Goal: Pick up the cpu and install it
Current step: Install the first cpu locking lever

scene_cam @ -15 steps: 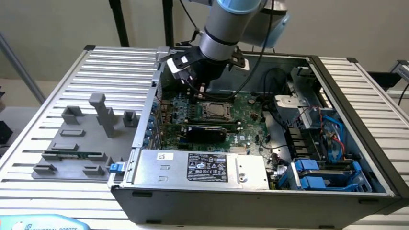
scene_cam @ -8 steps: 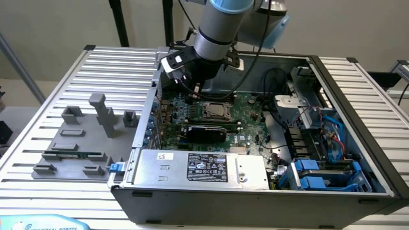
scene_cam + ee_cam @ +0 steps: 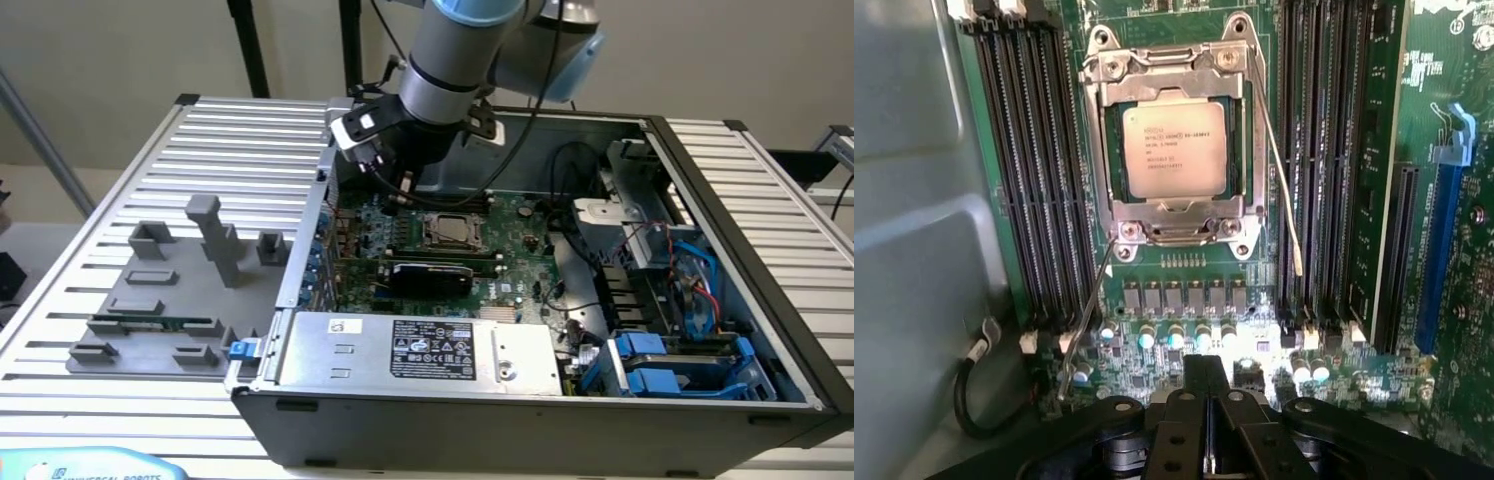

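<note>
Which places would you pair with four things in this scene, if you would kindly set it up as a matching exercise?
1 cpu
2 green memory stick
3 power supply
4 blue drive caddies

A on the grey fixture outside the case
B in the case's near corner, exterior view's right
C in the motherboard socket
D in the case's near corner, exterior view's left

Pairs: 1-C, 2-A, 3-D, 4-B

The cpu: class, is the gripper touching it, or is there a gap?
Apart. The wrist view shows the whole cpu in its socket, with green motherboard and capacitors lying between it and the shut gripper.
</note>
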You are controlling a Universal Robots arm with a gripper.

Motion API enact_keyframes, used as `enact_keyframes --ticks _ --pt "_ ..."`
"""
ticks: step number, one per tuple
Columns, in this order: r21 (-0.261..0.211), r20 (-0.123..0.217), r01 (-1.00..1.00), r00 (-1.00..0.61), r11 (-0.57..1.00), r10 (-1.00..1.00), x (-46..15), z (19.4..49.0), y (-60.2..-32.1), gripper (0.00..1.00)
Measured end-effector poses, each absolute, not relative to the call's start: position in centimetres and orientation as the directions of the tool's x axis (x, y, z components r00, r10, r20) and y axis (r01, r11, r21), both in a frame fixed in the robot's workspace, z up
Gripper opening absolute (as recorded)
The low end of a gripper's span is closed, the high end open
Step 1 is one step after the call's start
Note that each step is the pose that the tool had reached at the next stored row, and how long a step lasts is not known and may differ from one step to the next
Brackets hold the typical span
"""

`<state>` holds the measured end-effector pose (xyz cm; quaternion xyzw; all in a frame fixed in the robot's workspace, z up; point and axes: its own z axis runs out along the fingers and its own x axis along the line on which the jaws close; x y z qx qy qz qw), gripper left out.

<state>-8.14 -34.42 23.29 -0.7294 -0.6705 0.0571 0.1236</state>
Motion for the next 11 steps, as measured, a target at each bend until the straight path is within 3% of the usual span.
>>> enact_keyframes --ticks 5,11 --pt "-0.260 0.107 0.963 0.107 -0.076 0.989 -8.69 24.00 -34.49 0.11" --pt "-0.260 0.112 0.954 0.184 -0.150 0.977 -8.72 24.12 -34.48 0.11"
